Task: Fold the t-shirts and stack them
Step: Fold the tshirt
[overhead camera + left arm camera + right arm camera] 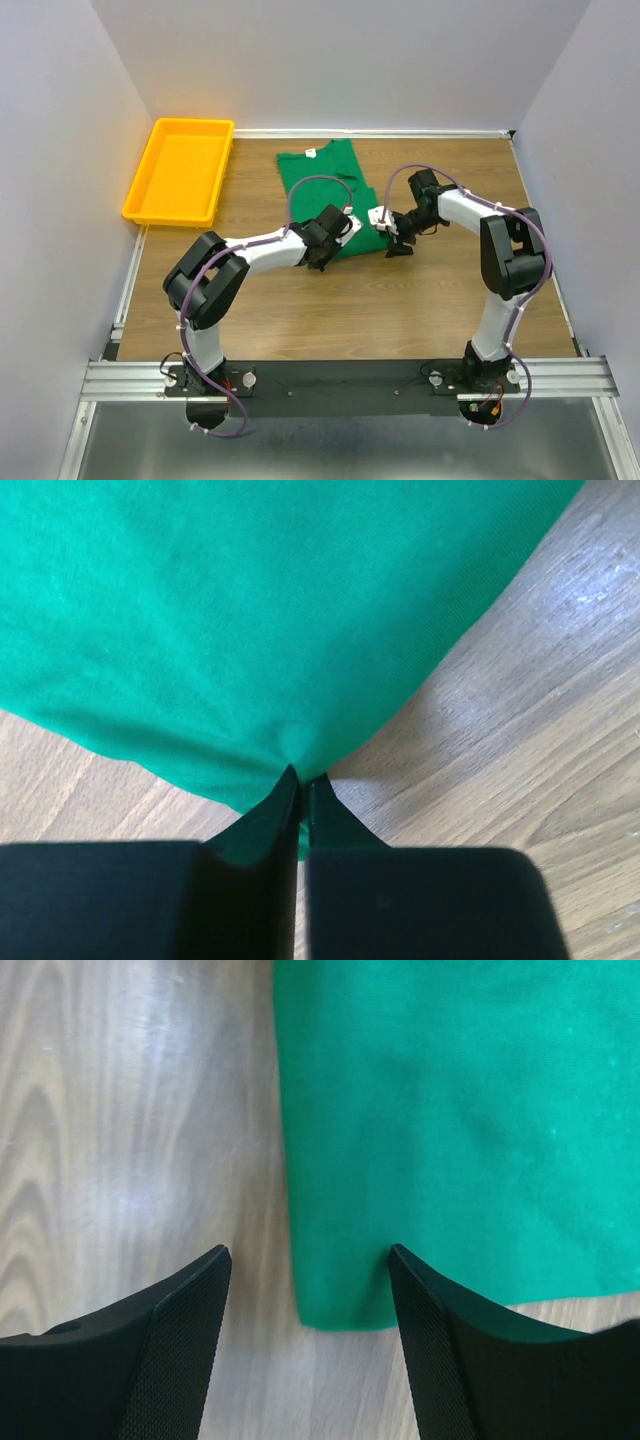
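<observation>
A green t-shirt (pixel 325 180) lies flat on the wooden table, its collar and white label toward the back wall. My left gripper (pixel 325 255) sits at the shirt's near left hem. In the left wrist view its jaws are shut on a pinch of green t-shirt (pixel 280 630) fabric, gripper (pixel 303 778). My right gripper (pixel 392 240) is at the near right corner of the hem. It stands open, gripper (pixel 308 1252), with the t-shirt (pixel 460 1130) corner lying between its fingers, one fingertip over the cloth and the other over bare wood.
A yellow plastic tray (pixel 150 195) stands at the back left, against the left wall. White walls close in the table on three sides. Bare wood (pixel 350 310) lies between the shirt and the arm bases.
</observation>
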`<state>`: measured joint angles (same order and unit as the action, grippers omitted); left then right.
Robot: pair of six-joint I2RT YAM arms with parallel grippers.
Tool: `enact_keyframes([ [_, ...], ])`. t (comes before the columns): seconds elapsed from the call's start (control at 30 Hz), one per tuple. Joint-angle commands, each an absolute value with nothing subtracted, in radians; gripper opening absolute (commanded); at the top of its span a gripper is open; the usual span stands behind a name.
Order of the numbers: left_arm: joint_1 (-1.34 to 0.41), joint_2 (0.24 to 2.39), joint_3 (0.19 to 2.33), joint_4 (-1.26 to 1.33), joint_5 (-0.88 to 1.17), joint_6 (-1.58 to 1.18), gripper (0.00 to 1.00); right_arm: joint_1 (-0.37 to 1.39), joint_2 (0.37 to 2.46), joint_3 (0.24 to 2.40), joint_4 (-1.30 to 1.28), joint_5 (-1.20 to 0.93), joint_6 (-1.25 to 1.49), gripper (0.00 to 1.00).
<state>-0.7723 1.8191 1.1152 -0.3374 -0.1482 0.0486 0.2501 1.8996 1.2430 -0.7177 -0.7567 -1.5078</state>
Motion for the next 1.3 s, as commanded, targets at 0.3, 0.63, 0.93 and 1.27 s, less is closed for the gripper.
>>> enact_keyframes([
  [0.3,-0.759,1.809,1.072,-0.348,-0.081,0.074,0.00,0.273,1.997,1.273,-0.552,-0.627,-1.376,0.35],
  [0.63,-0.758,1.772,1.063,-0.353,0.061,0.052,0.00,0.262,1.883,1.151,-0.596,-0.647,-1.385,0.01],
  [0.93,-0.885,1.618,0.933,-0.321,0.279,-0.123,0.00,0.253,1.652,0.959,-0.865,-0.733,-1.483,0.01],
  [1.27,-0.869,1.540,0.959,-0.296,0.235,-0.146,0.00,0.195,1.629,1.044,-0.859,-0.827,-1.299,0.01],
])
